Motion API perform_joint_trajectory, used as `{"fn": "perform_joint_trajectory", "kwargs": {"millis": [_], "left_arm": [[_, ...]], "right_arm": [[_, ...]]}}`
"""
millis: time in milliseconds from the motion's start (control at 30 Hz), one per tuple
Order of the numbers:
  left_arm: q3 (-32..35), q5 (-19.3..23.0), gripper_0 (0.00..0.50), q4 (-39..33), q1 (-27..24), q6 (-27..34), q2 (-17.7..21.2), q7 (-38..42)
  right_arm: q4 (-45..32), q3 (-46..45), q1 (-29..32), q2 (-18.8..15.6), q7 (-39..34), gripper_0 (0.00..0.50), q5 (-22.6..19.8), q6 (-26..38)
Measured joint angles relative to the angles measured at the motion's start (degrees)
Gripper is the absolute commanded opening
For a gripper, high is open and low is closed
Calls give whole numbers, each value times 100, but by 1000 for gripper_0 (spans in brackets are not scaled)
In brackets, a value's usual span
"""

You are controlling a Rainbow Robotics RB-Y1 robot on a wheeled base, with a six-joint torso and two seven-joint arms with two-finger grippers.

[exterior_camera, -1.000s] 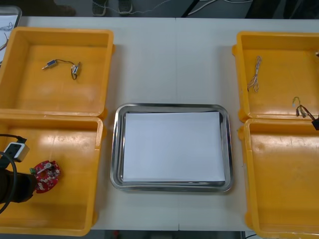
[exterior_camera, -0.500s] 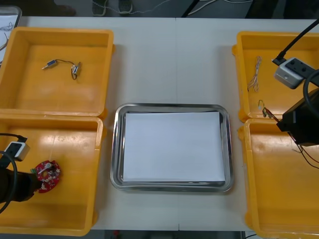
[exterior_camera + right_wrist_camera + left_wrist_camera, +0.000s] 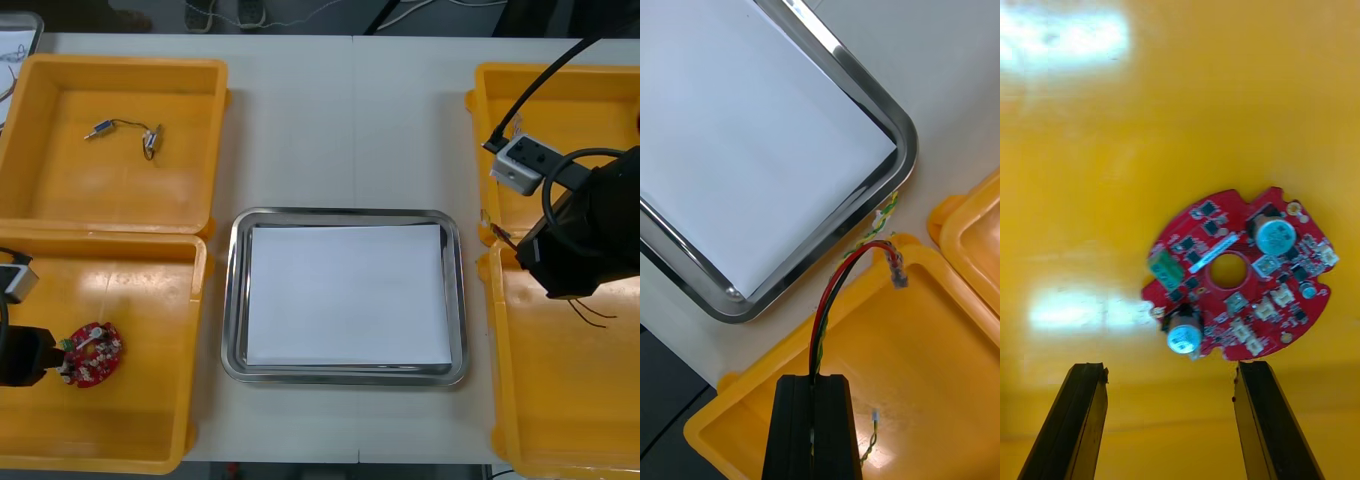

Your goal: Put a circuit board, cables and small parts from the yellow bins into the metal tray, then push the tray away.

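A round red circuit board lies flat on the floor of the near left yellow bin. My left gripper is open just short of it, the board lying beyond the fingertips and untouched. My right gripper is shut on a red and black cable and hangs over the inner corner of the near right bin. The cable's free end arcs toward the metal tray, which is white inside.
The far left bin holds small metal parts on a thin cable. The far right bin lies partly under my right arm. Bare table lies beyond the tray, between the bins.
My left gripper has opened and drawn back a little from the board. My right arm has come in from the right edge with the cable, moving toward the tray.
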Motion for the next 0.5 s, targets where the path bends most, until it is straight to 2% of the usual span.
{"fn": "perform_joint_trajectory", "kwargs": {"millis": [200, 500], "left_arm": [[380, 43, 500, -2, -261, 754, -101, 0], [819, 38, 500, -3, -802, 1764, -589, 79]], "right_arm": [[1, 416, -287, -2, -14, 0, 50, -68], [1, 462, -330, -4, -190, 0, 50, -90]]}}
